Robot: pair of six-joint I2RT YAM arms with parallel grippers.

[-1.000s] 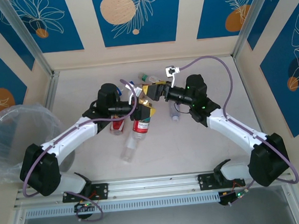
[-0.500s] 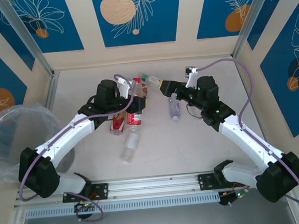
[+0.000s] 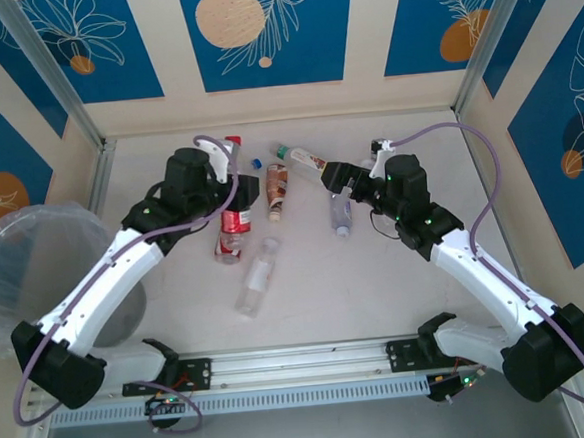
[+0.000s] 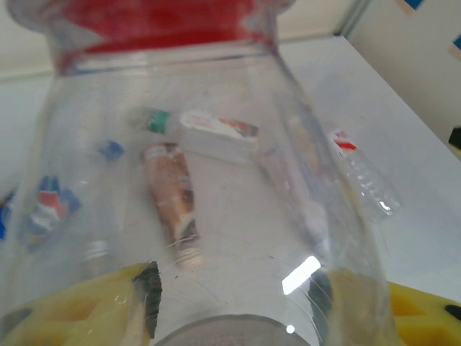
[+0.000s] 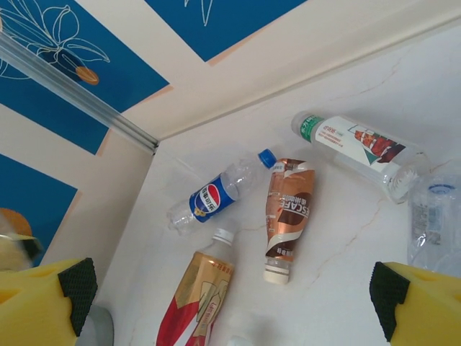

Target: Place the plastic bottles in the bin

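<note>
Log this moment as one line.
left gripper: shut on red-cap bottle | right gripper: open, empty | bin: no bottle visible inside | loose bottles: lying on table

The white-and-black left arm [image 3: 125,261] extends forward and inward from its base. The left gripper [image 4: 252,313] is clamped on a clear plastic bottle with a red label [image 4: 216,144], one yellow finger on either side. The white-and-black right arm [image 3: 486,276] likewise reaches inward. The right gripper [image 5: 234,299] is spread wide and holds nothing.
</note>
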